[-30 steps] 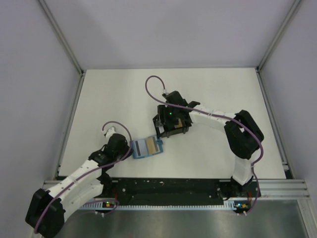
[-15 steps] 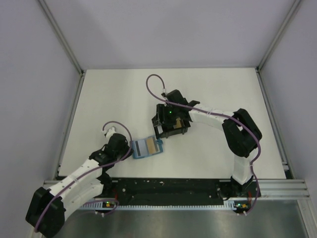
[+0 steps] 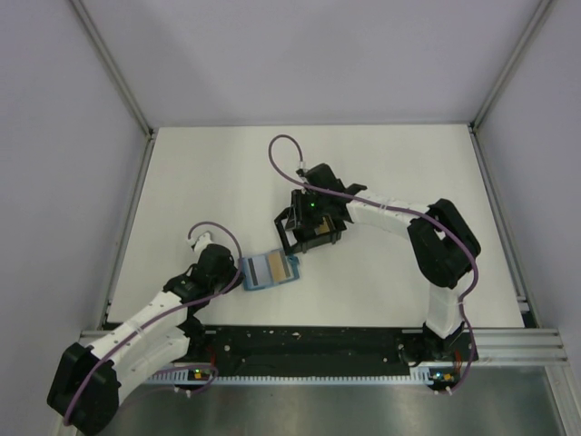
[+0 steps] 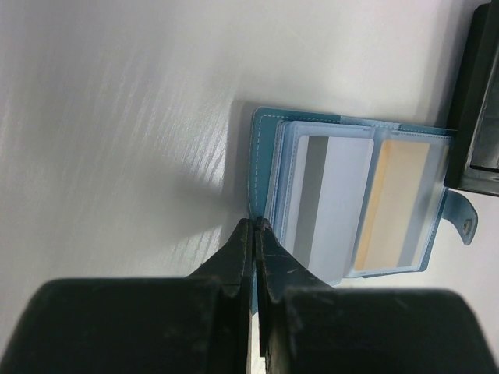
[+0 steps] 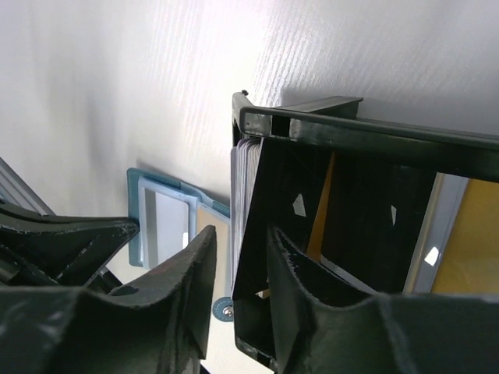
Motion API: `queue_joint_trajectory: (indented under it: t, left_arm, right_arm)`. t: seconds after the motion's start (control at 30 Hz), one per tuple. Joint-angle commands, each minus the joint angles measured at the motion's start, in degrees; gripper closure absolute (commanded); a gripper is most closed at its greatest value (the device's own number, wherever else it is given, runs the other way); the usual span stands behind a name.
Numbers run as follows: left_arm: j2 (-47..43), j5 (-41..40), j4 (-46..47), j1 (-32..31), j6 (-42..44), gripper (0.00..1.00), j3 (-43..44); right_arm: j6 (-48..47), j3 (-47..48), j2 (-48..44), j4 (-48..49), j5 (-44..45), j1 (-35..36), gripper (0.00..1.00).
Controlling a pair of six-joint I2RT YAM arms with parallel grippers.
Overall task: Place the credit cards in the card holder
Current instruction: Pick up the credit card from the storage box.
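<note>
The teal-blue card holder (image 3: 270,270) lies open on the table, with a silver-grey card (image 4: 331,202) and an orange card (image 4: 398,204) in its clear sleeves. My left gripper (image 3: 241,275) is shut on the holder's left cover edge (image 4: 261,167). The black tray (image 3: 334,238) holds more credit cards: a stack of them (image 5: 238,187) stands on edge against its wall, and an orange one (image 5: 477,241) lies inside. My right gripper (image 5: 238,257) is open, with one finger outside the tray beside the stack and the other inside.
The tray's corner (image 4: 479,117) almost touches the holder's snap tab (image 4: 466,222). Grey walls and metal rails (image 3: 136,227) bound the white table. The arm bases stand on the near black rail (image 3: 309,350).
The tray under my right gripper has shifted slightly to the left, toward the holder. My left arm and the holder have not moved.
</note>
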Motion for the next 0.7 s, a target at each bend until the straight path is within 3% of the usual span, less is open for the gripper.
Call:
queue_joint_trajectory:
  t: [0.0, 0.27, 0.67]
  left_arm:
    - [-0.12, 0.49, 2.68, 0.23, 0.46, 1.00, 1.19]
    - [-0.38, 0.58, 2.59, 0.23, 0.46, 1.00, 1.02]
    - [-0.30, 0.66, 3.21, 0.23, 0.46, 1.00, 0.84]
  right_arm:
    - [0.19, -0.34, -3.44, 2.39, 0.60, -0.30, 0.71]
    - [-0.95, -0.07, -3.70, 0.64, 3.58, -0.47, 0.91]
    - [-7.10, 3.62, -0.10, -5.95, 9.65, -0.56, 0.96]
